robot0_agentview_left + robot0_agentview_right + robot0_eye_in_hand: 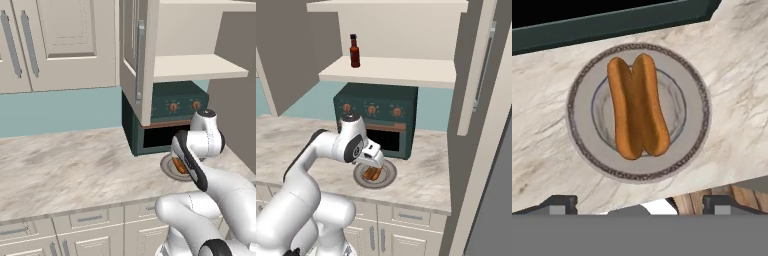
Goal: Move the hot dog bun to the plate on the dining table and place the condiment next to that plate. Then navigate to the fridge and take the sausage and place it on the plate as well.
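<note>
The hot dog bun (637,112) is golden brown, split down its length, and lies on a small grey patterned plate (579,130) on the marble counter, just in front of a dark green toaster oven (376,115). My gripper (640,205) hangs directly above the bun, open, with nothing between its fingers. From the right base view the gripper (373,160) hovers over the bun (373,174), apart from it. The condiment (354,51), a dark red bottle with a black cap, stands on the open shelf above the oven. The dining table and the sausage are out of view.
An open cabinet door (137,55) hangs over the counter left of the oven (170,107). Bare marble counter (65,170) stretches to the left. A tall wall panel (476,70) closes the right side. The counter's front edge lies close below the plate (387,177).
</note>
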You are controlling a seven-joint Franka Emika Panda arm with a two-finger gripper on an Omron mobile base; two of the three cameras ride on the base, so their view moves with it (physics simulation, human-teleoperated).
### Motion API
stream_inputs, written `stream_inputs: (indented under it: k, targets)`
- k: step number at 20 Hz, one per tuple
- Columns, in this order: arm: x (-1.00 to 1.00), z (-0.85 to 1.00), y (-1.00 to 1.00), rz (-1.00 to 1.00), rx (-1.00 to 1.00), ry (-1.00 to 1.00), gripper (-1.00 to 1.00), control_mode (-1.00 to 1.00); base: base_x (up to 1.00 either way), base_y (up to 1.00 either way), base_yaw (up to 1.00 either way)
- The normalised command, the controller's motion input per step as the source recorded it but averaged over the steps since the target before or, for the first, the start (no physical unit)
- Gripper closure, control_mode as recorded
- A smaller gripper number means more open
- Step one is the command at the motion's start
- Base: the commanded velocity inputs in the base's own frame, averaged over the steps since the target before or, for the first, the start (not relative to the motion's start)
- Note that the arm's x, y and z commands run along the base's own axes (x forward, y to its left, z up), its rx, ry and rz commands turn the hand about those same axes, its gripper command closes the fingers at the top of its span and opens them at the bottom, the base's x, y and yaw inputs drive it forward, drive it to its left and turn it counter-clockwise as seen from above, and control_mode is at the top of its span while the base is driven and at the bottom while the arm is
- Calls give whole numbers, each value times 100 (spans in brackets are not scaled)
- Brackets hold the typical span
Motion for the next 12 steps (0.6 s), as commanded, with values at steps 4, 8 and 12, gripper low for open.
stream_inputs:
  k: [4,8,12]
  targets:
    - [14,-27,-16,2,0,0,-100,-100,0,0,0]
    - [19,-23,-9,1,0,0,-100,-100,0,0,0]
    - [21,-18,0,0,0,0,-100,-100,0,0,0]
